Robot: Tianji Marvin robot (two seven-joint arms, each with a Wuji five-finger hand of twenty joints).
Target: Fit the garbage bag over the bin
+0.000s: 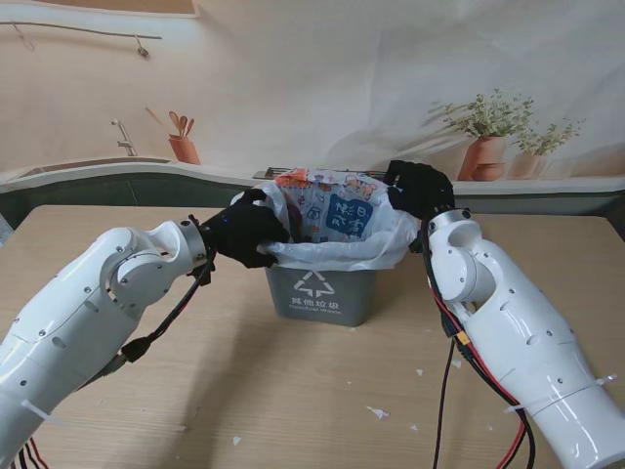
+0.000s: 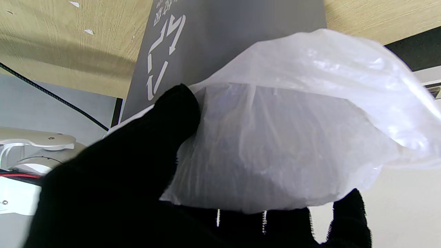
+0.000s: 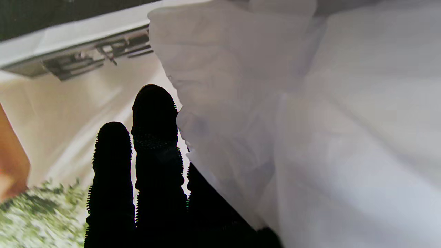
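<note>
Garbage bag (image 1: 337, 230) sits in the grey bin (image 1: 319, 293) at table centre, mouth spread so the hem can fold over the rim. Left hand (image 1: 249, 230) pinches the left hem; right hand (image 1: 418, 188) grips the far-right edge, fingers partly hidden. Wood table (image 1: 244, 391) with white scraps; kitchen-mural backdrop (image 1: 293, 88).
</note>
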